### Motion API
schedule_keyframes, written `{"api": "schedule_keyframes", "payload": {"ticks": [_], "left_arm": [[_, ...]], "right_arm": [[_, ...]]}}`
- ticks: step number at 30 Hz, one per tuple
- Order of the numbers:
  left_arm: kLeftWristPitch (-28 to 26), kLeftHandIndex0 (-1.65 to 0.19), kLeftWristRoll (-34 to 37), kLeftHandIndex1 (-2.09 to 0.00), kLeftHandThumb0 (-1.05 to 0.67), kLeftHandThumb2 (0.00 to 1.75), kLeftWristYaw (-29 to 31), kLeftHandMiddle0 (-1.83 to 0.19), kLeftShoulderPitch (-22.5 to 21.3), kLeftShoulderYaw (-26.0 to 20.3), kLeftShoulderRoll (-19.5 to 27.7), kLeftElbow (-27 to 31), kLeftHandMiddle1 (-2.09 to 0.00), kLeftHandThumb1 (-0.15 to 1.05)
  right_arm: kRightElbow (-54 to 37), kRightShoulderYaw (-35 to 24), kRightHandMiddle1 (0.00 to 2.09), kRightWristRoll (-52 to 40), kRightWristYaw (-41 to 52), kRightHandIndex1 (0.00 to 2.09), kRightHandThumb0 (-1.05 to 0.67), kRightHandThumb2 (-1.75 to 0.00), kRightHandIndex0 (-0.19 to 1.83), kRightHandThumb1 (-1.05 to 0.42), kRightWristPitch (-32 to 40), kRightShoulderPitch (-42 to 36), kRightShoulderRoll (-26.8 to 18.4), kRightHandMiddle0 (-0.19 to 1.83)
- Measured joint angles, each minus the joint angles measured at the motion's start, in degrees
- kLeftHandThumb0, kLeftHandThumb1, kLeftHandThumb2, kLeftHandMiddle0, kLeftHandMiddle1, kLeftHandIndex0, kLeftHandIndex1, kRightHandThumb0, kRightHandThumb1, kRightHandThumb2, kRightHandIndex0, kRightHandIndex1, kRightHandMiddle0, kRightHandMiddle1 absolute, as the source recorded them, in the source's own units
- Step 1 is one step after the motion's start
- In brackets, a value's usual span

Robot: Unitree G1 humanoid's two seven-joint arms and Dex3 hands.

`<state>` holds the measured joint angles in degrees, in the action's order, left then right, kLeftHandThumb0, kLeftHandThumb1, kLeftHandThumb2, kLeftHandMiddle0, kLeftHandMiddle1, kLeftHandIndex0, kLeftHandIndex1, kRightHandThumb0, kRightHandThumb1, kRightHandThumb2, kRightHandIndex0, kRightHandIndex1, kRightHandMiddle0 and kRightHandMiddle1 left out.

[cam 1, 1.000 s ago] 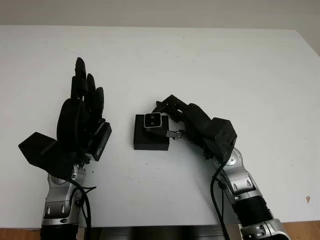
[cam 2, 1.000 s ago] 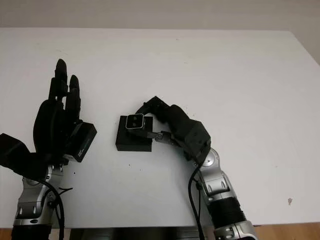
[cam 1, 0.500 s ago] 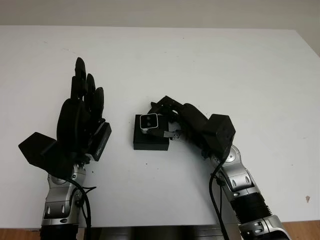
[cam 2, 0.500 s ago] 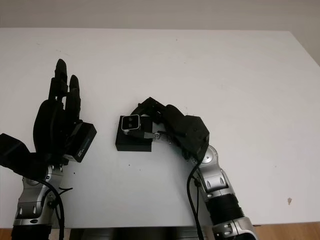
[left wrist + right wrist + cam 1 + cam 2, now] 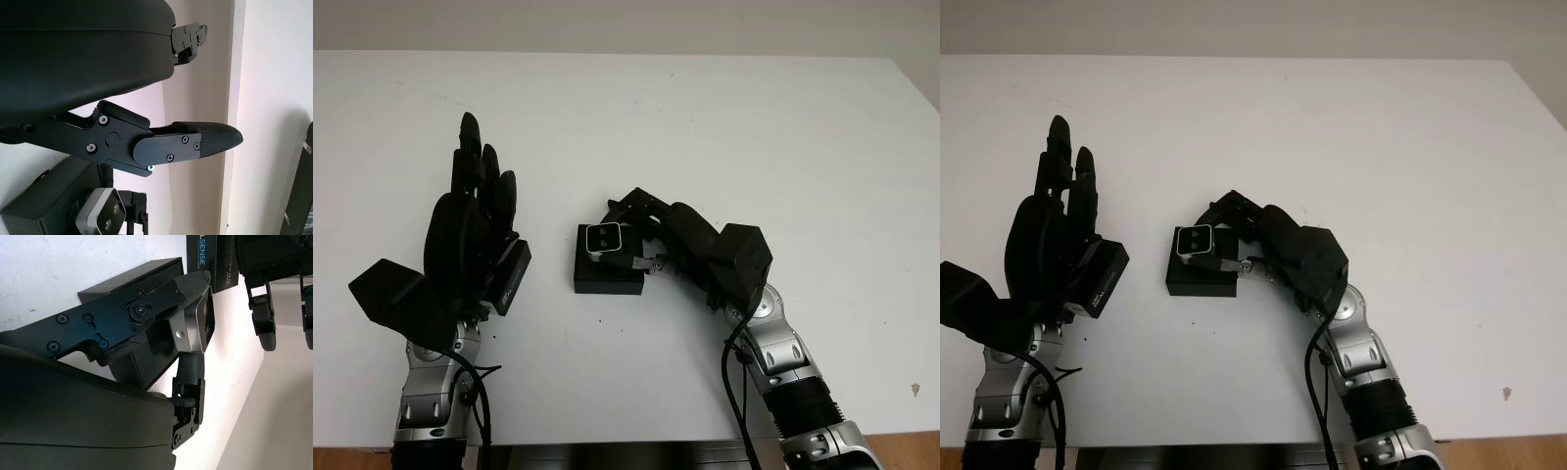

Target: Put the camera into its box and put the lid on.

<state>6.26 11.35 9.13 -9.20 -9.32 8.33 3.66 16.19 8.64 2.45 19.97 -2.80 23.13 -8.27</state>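
- The right hand (image 5: pixel 641 235) pinches the camera (image 5: pixel 606 238), a small silver block with two lenses, its fingers pressing on opposite sides so the lens face stays turned upward.
- The camera sits at the fingertips, right over the far end of the open black box (image 5: pixel 608 270), which lies on the white surface (image 5: pixel 754 137) just ahead of the hand. Holding it by the sides likely keeps the underside free to drop into the box.
- From the right wrist view the camera (image 5: pixel 194 325) looks tilted against the box rim (image 5: pixel 132 278); whether it already touches the inside I cannot tell.
- The left hand (image 5: pixel 470 235) is held raised with fingers stretched forward, well to the far side of the box from the right hand.
- A flat black lid (image 5: pixel 511 275) rests against its palm side, probably kept ready there for closing; how firmly it is gripped is hidden.
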Motion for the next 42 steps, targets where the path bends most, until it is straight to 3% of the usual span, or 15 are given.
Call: {"api": "schedule_keyframes", "payload": {"ticks": [42], "left_arm": [[-0.6,0.19,0.1,0.0,-0.74,0.52,0.4,0.19,0.2,-0.5,0.6,0.0,0.0,1.05]], "right_arm": [[0.3,-0.1,1.78,1.9,-0.8,0.05,-0.56,-0.05,0.26,-1.01,-0.9,-0.1,-0.2,0.32]]}}
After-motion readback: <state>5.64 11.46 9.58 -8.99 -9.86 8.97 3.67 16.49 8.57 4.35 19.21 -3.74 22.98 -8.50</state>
